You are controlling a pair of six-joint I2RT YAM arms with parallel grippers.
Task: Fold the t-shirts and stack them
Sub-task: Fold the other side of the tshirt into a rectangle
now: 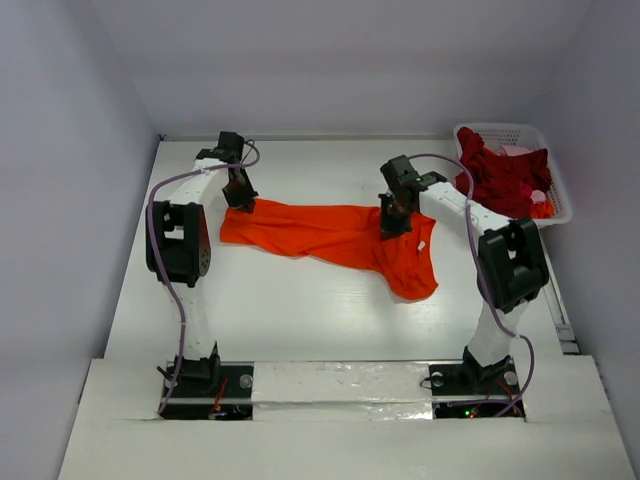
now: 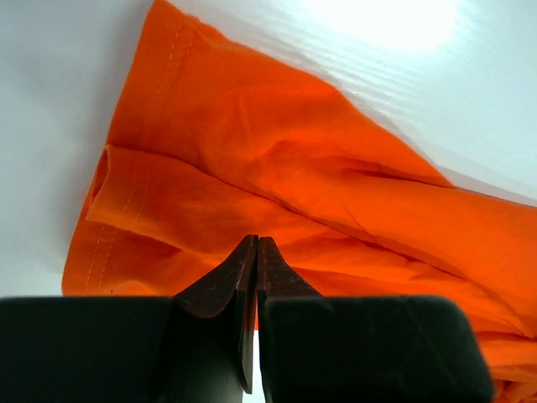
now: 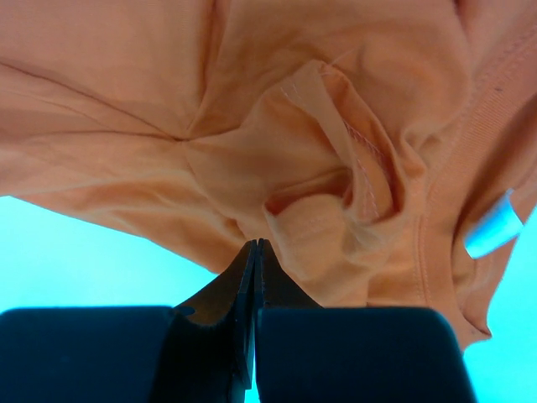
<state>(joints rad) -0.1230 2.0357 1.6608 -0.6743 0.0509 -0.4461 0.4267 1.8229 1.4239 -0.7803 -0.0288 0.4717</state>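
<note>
Cloth fills both wrist views: the orange t-shirt (image 1: 330,235) lies spread and rumpled on the table (image 1: 300,320), reaching from my left gripper (image 1: 241,203) across to my right gripper (image 1: 392,226). On the left gripper the jaws are pressed together, tips down at the shirt's end. In its wrist view a hemmed sleeve (image 2: 117,201) sits ahead and to the left of the tips, with folds running off to the right. On the right gripper the jaws are likewise closed tight, tips above a bunched knot of fabric near the collar. The white neck label (image 3: 491,228) shows ahead and well to the right of them. On neither side can I tell whether any cloth is nipped between the fingers. One lobe of the shirt trails back from the right gripper toward the arm bases. Beyond and to the right of the right gripper, well apart, the white basket (image 1: 500,128) holds the dark red t-shirt (image 1: 500,178), with the pale pink t-shirt (image 1: 518,152) at its far side.
</note>
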